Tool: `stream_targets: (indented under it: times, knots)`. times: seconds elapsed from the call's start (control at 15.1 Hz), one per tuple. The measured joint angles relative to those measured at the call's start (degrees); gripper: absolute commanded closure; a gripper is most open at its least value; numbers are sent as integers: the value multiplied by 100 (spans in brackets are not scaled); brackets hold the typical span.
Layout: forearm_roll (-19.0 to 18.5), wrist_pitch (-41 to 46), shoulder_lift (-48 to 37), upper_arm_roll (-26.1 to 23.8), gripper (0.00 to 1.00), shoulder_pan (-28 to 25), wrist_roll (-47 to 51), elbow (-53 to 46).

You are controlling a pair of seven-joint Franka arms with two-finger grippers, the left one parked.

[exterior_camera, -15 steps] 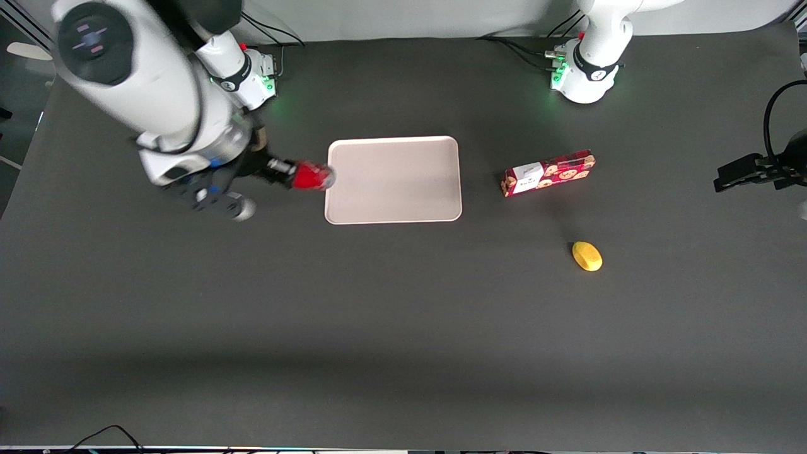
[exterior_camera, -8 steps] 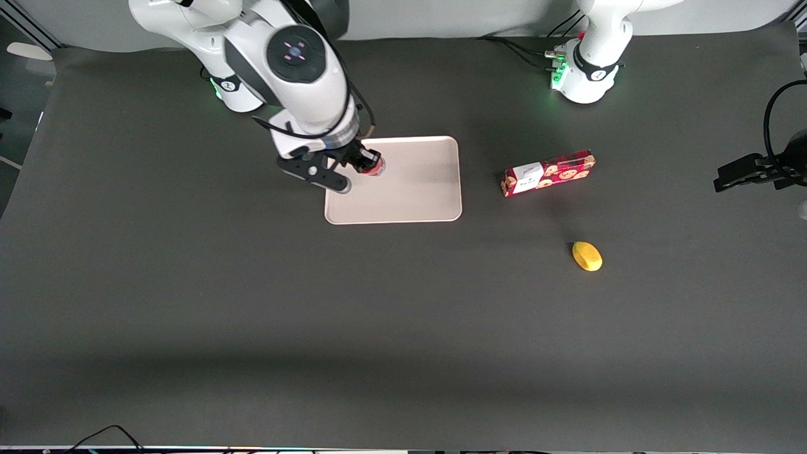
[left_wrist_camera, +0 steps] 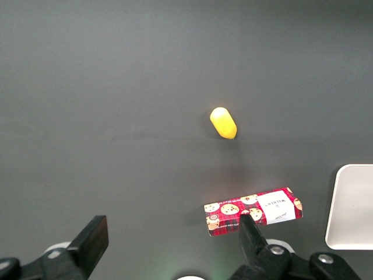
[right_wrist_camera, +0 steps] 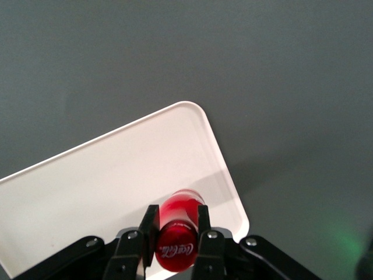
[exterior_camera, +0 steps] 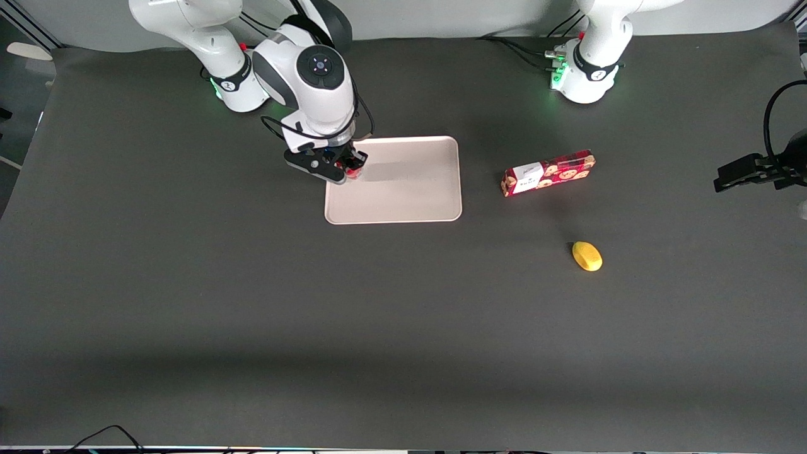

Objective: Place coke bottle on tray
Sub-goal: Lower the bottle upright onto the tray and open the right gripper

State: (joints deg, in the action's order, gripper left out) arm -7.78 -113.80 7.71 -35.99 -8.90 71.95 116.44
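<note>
Coke bottle held over tray, release pending.

The gripper (right_wrist_camera: 175, 230) is clamped on the coke bottle (right_wrist_camera: 178, 236), above the tray (exterior_camera: 410, 195) just inside the edge at the working arm's end. Risk: so close to the rim, a tilted or early release could tip the bottle or roll it off.

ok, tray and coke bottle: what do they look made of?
Tray: likely matte plastic, uniform beige, soft moulded rim, no glare. Coke bottle, clamped in the gripper above the tray's end: glossy red, printed white lettering; plastic or coated metal, can't tell.
</note>
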Motion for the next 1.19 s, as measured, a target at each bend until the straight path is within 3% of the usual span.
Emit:
stream_targets:
  times: [0.26,0.4,0.66,0.79,0.99,1.19]
  knots:
    - [-123,-648,-261,-4,100,-1,214,692]
    - [-376,-759,-260,-21,100,-2,469,823]
    - [-466,-818,-264,-53,97,-4,613,862]
    - [-494,-839,-265,-55,81,-5,652,862]
    - [-605,-845,-263,-54,24,-4,701,871]
    - [-609,-847,-263,-53,12,2,716,872]
